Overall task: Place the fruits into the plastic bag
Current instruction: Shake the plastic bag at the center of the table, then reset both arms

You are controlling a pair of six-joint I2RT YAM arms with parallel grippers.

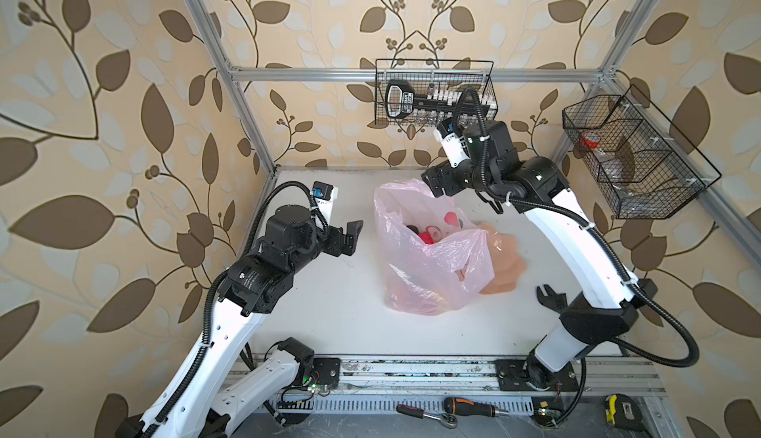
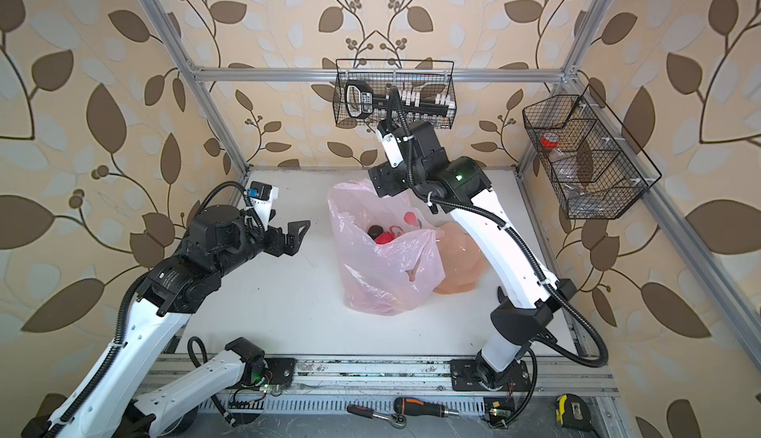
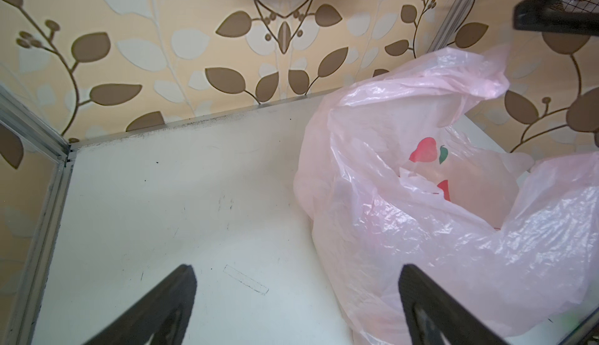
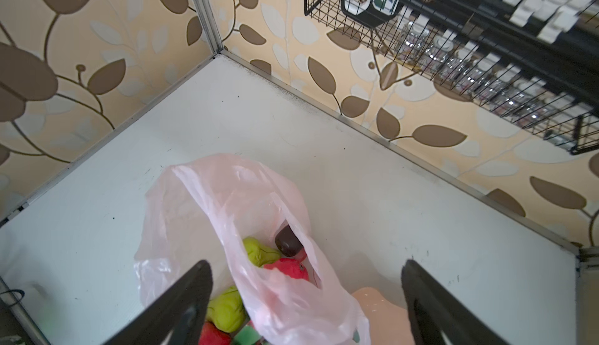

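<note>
Right gripper [image 4: 304, 264], we saw, gaped empty over crinkly translucent plastic bag [image 1: 428, 275], glossy fruits [image 4: 227, 311] inside, left gripper [image 3: 298, 267] likewise but over bare table.

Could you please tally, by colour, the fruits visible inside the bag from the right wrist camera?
Green fruits: 2
Red fruits: 2
Brown fruit: 1
Total: 5
A darker green bit at the picture's edge is too cut off to count.
</note>
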